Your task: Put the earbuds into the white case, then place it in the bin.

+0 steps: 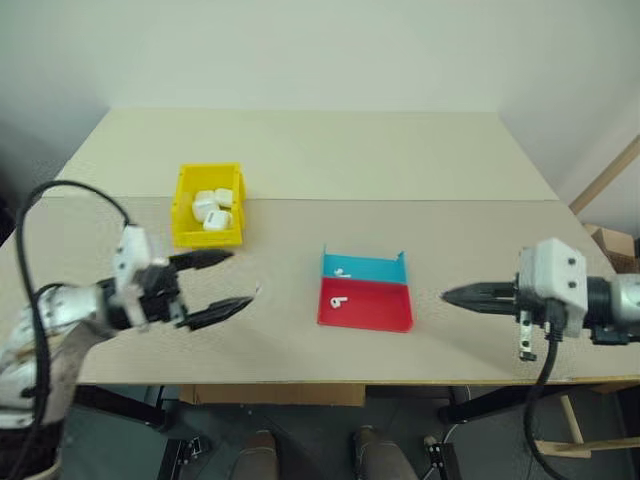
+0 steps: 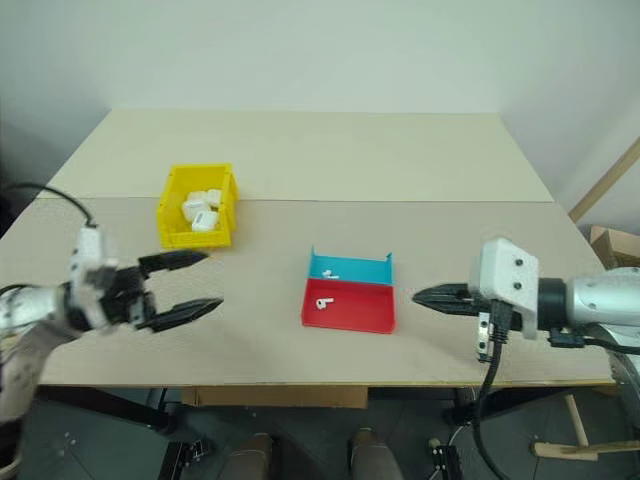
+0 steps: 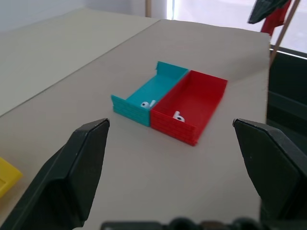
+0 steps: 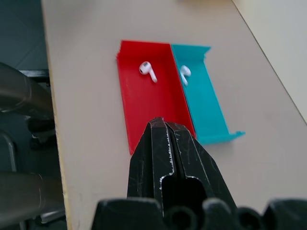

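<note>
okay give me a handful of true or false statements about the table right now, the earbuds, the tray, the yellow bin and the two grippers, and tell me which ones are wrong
1. One earbud lies in the red half of the tray and another earbud in the blue half. True.
2. The yellow bin is empty. False: several white cases lie inside it.
3. The left gripper has its jaws open with nothing between them. True.
4. The right gripper holds an earbud. False: its jaws are shut on nothing.
5. The tray sits inside the bin. False: it rests apart on the table.
</note>
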`<state>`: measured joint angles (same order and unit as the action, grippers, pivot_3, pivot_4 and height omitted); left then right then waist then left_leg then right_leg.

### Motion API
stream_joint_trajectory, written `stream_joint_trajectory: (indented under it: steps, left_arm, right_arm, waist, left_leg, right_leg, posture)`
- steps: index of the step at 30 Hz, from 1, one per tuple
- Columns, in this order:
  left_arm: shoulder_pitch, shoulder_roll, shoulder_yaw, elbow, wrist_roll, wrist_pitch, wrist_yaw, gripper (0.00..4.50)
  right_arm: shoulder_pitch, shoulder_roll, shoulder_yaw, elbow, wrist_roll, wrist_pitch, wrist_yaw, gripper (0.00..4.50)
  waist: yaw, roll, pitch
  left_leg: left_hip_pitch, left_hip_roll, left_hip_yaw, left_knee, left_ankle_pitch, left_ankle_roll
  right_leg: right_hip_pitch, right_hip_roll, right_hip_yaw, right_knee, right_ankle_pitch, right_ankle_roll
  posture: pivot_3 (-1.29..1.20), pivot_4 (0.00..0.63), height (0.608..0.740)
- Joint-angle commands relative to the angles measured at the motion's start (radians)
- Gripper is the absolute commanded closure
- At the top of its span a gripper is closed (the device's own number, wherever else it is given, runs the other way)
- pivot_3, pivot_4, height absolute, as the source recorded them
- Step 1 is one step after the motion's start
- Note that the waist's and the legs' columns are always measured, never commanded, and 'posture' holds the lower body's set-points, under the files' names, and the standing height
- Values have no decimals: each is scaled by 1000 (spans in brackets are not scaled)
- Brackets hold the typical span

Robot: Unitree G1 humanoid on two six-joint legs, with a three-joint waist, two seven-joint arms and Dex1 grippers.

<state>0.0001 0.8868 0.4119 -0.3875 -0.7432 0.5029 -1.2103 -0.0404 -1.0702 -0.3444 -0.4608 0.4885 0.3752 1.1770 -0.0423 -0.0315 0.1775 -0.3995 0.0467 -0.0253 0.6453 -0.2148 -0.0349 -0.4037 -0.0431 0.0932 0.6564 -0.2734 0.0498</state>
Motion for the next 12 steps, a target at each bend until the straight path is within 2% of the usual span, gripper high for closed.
stream_joint_trajectory:
  steps: [1, 8, 12]
  left_arm:
    - [60, 40, 81, -41, -37, -8, -69, 21]
    - [88, 22, 109, -80, -43, -5, -7, 21]
    - [126, 38, 123, -98, -83, 22, -28, 21]
  right_arm:
    - [13, -3, -48, -2, -3, -32, 6, 4500]
    - [-12, -3, -3, 27, -8, -46, 7, 4500]
    - [-46, -10, 14, 49, -5, -41, 9, 4500]
  waist:
    - [0, 0, 0]
    - [2, 0, 0]
    - [1, 0, 0]
  left_leg:
    - [0, 0, 0, 0, 0, 0]
    - [0, 0, 1, 0, 0, 0]
    - [0, 0, 1, 0, 0, 0]
  right_leg:
    - [0, 0, 0, 0, 0, 0]
    - [1, 0, 1, -1, -1, 1]
    - [0, 0, 2, -1, 2, -3]
  posture:
    - [0, 150, 740]
    - [0, 150, 740]
    - [0, 150, 740]
